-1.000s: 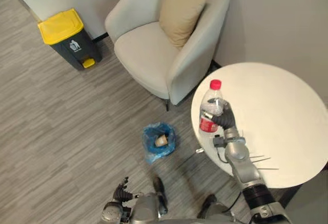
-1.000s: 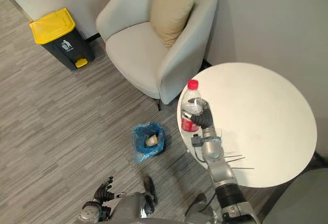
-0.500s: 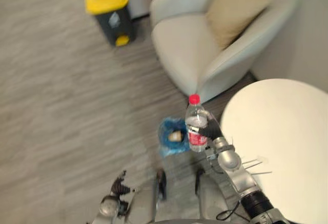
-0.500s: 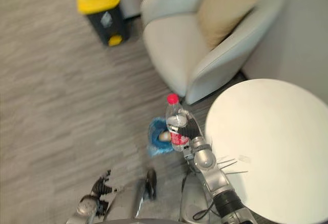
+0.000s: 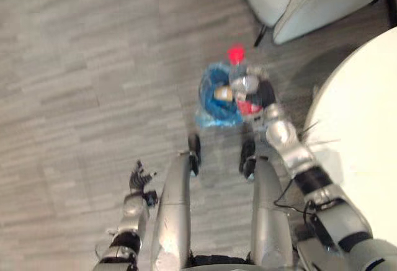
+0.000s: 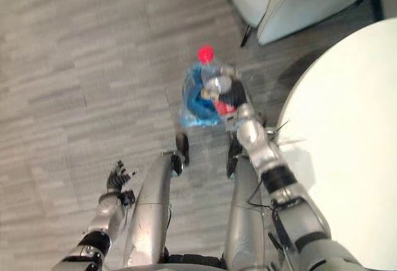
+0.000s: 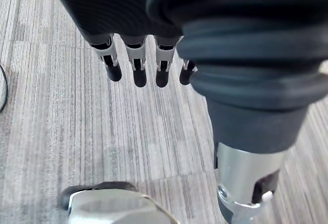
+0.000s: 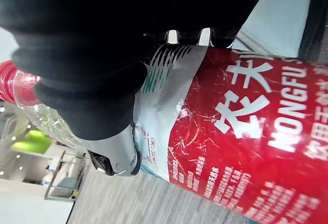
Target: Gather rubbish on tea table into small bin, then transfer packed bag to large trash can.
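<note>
Over the grey plank floor we see the right hand stretched forward, clenched round the red-capped bottle, which partly hides the blue-lined small bin; the left hand hangs low, fingers relaxed.

A clear plastic water bottle with a red cap and a red label is held off the floor in the right hand, whose fingers and thumb are curled round its labelled middle. The cap end points away from the robot. From above, the bottle overlaps the edge of the small bin on the side nearer the counter; how high above it the bottle sits cannot be told. The bin stands on the floor, lined with a crumpled blue bag that is open at the top, with something tan inside. The white round counter lies just to the right.
</note>
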Controlling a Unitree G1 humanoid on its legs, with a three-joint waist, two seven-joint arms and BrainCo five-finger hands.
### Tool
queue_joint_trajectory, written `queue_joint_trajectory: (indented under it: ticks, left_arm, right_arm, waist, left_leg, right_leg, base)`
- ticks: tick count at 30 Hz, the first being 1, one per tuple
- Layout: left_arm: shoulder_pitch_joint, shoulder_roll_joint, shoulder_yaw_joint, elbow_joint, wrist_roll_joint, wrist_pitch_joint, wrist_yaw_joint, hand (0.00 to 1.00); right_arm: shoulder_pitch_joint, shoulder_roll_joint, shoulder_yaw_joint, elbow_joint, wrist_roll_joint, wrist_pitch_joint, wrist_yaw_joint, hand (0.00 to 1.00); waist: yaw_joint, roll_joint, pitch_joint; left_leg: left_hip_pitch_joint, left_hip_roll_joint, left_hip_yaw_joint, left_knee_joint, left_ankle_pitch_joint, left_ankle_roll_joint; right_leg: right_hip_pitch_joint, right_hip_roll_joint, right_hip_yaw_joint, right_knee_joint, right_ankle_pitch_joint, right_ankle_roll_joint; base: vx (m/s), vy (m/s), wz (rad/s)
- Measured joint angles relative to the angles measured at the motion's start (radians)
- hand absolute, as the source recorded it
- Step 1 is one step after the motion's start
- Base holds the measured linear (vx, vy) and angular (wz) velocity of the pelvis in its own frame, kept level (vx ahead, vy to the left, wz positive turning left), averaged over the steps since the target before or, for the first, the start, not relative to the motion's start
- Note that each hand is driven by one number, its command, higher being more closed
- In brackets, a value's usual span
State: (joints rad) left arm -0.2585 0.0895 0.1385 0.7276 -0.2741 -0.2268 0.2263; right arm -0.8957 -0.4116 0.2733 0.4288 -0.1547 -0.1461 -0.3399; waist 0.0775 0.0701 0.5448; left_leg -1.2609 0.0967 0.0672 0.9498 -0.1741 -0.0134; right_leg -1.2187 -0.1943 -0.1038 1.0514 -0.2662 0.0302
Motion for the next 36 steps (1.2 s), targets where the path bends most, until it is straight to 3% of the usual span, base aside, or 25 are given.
queue_joint_trajectory:
  ticks: [3, 7, 8, 16, 21, 25, 30, 36]
  left_arm:
    - [0.001, -0.009, -0.001, -0.04, -0.028, -0.003, -0.001, 0.0]
    - [0.004, -0.007, -0.014, -0.084, -0.048, -0.02, -0.003, 0.0]
    - [0.004, -0.008, -0.021, -0.098, -0.049, -0.022, -0.003, 0.0]
    - [0.004, 0.008, -0.049, -0.11, -0.061, -0.024, -0.006, 0.0]
    - [0.004, 0.015, -0.06, -0.11, -0.059, -0.024, -0.007, 0.0]
    - [0.004, 0.017, -0.06, -0.109, -0.052, -0.023, -0.006, 0.0]
    - [0.005, 0.037, -0.066, -0.11, -0.021, -0.023, -0.004, 0.0]
    - [0.005, 0.038, -0.066, -0.107, -0.009, -0.022, -0.003, 0.0]
  right_arm:
    - [-0.07, -0.028, 0.002, 0.059, 0.019, 0.004, -0.031, 1.0]
    - [-0.154, -0.064, 0.02, 0.121, 0.048, 0.008, -0.04, 1.0]
    - [-0.179, -0.081, 0.021, 0.158, 0.049, 0.01, -0.053, 0.0]
    - [-0.246, -0.133, 0.089, 0.298, 0.075, 0.02, -0.069, 0.0]
    - [-0.226, -0.118, 0.09, 0.241, 0.062, 0.022, -0.076, 0.0]
    - [-0.142, -0.091, 0.092, 0.135, -0.06, 0.017, -0.101, 0.0]
    - [-0.073, -0.048, 0.106, 0.135, -0.217, 0.023, -0.102, 0.0]
    - [-0.065, -0.038, 0.158, 0.184, -0.313, 0.04, -0.083, 0.0]
  waist:
    - [0.024, 0.0, 0.0]
    - [0.031, 0.0, 0.0]
    - [0.036, 0.0, 0.0]
    - [0.042, -0.001, -0.001]
    - [0.039, -0.005, -0.002]
    - [0.034, -0.009, -0.005]
    - [0.018, -0.028, -0.015]
    - [0.016, -0.028, -0.015]
  left_leg:
    - [-0.089, -0.001, -0.003, 0.058, 0.0, 0.0]
    - [-0.165, -0.002, -0.003, 0.091, 0.0, 0.001]
    - [-0.185, -0.002, -0.002, 0.1, 0.0, 0.001]
    - [-0.227, 0.005, 0.008, 0.099, 0.003, 0.001]
    - [-0.225, 0.007, 0.002, 0.101, 0.006, 0.006]
    - [-0.201, 0.009, 0.002, 0.104, 0.002, 0.002]
    - [-0.172, 0.026, 0.017, 0.095, -0.001, 0.005]
    - [-0.17, 0.026, 0.019, 0.089, 0.001, 0.003]
  right_leg:
    - [-0.084, -0.016, 0.0, 0.066, -0.019, 0.001]
    - [-0.16, -0.023, 0.004, 0.105, -0.028, 0.01]
    - [-0.181, -0.028, 0.006, 0.119, -0.032, 0.013]
    - [-0.22, -0.039, -0.001, 0.128, -0.036, 0.011]
    - [-0.215, -0.034, -0.004, 0.128, -0.038, 0.011]
    - [-0.187, -0.033, -0.004, 0.124, -0.038, 0.011]
    - [-0.163, -0.018, 0.005, 0.102, -0.036, 0.011]
    - [-0.163, -0.017, 0.006, 0.097, -0.031, 0.015]
  base:
    - [-0.05, -0.002, 0.15]
    - [-0.06, 0.019, 0.06]
    - [-0.05, 0.018, 0.08]
    - [-0.03, 0.025, 0.05]
    - [-0.01, 0.015, 0.01]
    - [-0.03, 0.027, -0.01]
    - [-0.05, 0.031, -0.09]
    - [-0.01, 0.004, -0.01]
